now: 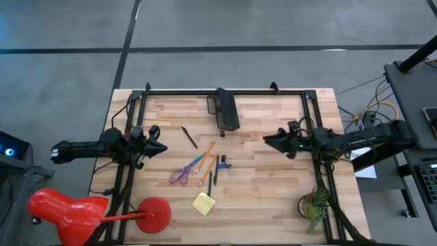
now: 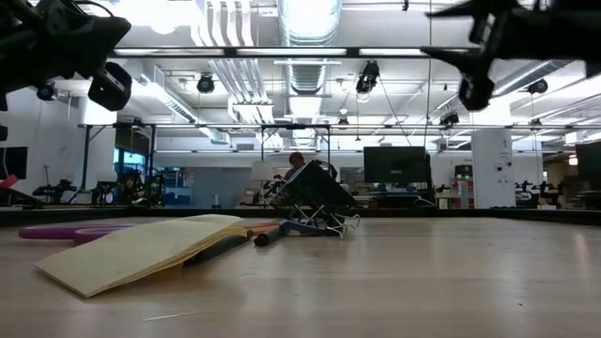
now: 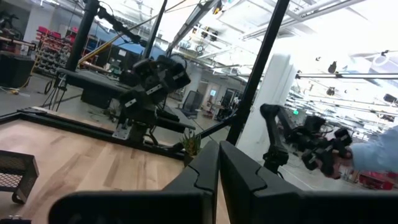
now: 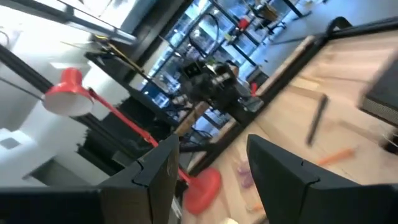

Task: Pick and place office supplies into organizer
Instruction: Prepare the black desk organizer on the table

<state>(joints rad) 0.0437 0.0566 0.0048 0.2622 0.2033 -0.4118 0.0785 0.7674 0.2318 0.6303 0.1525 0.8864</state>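
Organizer (image 1: 225,111) interior unreadable, sticky-note pad (image 2: 141,249) hiding scissors (image 2: 66,230) in low view

organizer (image 1: 224,111): black mesh, far table edge, centre
scissors (image 1: 181,173): purple handles, flat, mid-table
pens (image 1: 205,161): orange and black, fanned beside scissors
sticky pad (image 1: 203,203): yellow, near edge
clip (image 1: 224,164): dark, beside pens

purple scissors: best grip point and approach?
Take the purple scissors from straight above, at the narrow neck between handles and blades. They lie flat, handles toward the table's near edge, and orange pens crowd the blade end. The left gripper hovers nearest.
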